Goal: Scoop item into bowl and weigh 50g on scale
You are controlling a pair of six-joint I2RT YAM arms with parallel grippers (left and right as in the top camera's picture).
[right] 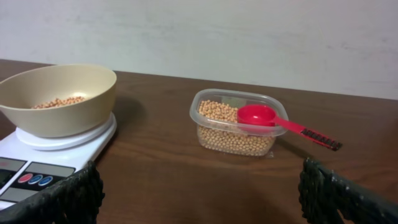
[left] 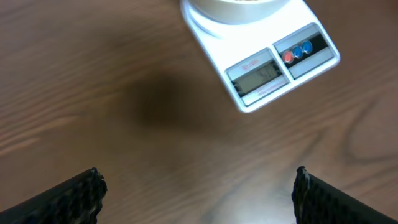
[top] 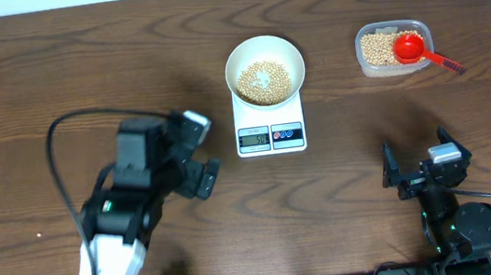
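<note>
Weighing: bowl (top: 262, 53) of beans (top: 263, 83) sitting on scale (top: 269, 125)
Nearby, left gripper (top: 202, 152) and right gripper (top: 417, 159) are hovering, jaws wide

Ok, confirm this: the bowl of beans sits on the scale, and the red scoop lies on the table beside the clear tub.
Not quite. The red scoop is not on the table: its head rests on the beans inside the clear tub, handle over the rim, as the right wrist view shows. The bowl of beans does sit on the scale.
</note>
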